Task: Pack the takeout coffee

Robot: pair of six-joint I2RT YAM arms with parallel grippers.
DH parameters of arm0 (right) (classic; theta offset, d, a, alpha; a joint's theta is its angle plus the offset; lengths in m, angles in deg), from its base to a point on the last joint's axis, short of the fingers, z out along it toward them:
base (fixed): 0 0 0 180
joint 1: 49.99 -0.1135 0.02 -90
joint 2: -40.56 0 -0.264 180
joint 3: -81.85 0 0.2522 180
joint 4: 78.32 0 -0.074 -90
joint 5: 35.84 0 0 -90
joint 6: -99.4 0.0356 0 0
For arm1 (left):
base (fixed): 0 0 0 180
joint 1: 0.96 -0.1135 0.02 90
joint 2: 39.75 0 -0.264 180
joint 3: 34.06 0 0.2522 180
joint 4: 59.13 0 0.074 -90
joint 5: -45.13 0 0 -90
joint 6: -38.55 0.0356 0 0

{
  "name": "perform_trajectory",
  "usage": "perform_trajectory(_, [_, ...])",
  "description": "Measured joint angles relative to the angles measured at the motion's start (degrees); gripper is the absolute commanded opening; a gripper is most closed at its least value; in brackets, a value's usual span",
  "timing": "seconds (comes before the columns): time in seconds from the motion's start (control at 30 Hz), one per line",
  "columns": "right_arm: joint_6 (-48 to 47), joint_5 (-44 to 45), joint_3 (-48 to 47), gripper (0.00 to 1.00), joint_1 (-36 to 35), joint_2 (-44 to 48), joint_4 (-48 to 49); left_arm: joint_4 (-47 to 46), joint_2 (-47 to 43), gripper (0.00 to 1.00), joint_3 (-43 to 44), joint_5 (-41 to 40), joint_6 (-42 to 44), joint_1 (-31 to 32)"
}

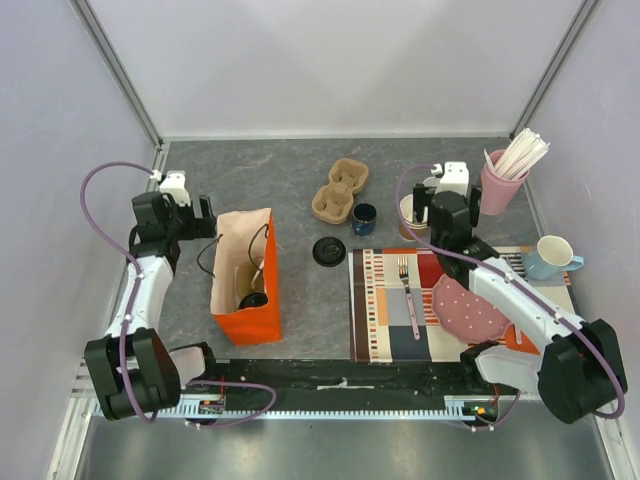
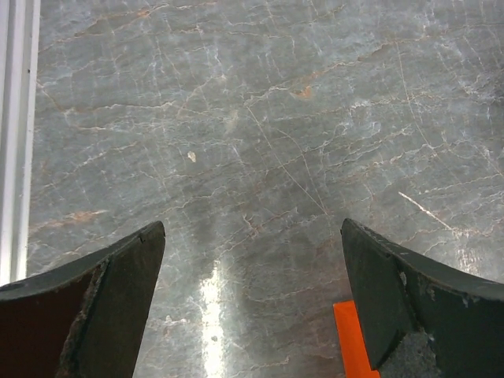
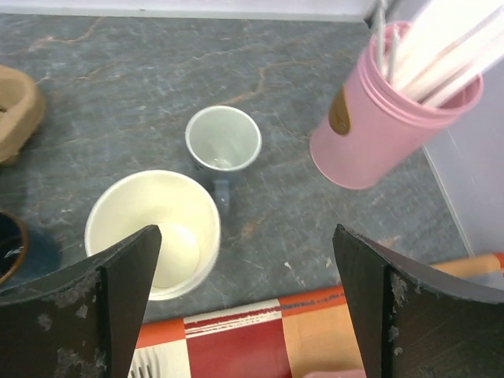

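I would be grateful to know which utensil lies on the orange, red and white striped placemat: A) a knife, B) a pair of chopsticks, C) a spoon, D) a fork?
D: the top view shows a slim pale-handled fork, tines pointing away from the arms, lying on the striped placemat just left of the pink dotted cloth.

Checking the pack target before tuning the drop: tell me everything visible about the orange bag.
The orange bag is a paper carrier, orange outside and plain tan inside, with thin dark cord handles. It stands upright and open on the grey table, left of the striped mat. The coffee seems to sit at its bottom; only a dark round lid shows. The open left gripper hangs beside the bag's far left corner; contact cannot be told.
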Motion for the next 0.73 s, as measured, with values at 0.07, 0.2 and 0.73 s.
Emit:
perform_trajectory(0.07, [1.11, 2.29, 4.37, 0.98, -0.07, 2.19, 2.95, -4.46, -1.44, 1.00, -4.13, 0.35, -0.52, 0.00])
perform_trajectory(0.2, [4.26, 6.29, 9.79, 0.98, -0.07, 4.28, 6.49, -13.92, -3.93, 1.00, -13.38, 0.63, -1.29, 0.00])
perform_trajectory(0.73, [9.53, 11.61, 24.96, 0.98, -0.11, 4.24, 21.79, -33.24, -5.84, 1.00, -25.94, 3.54, -4.15, 0.00])
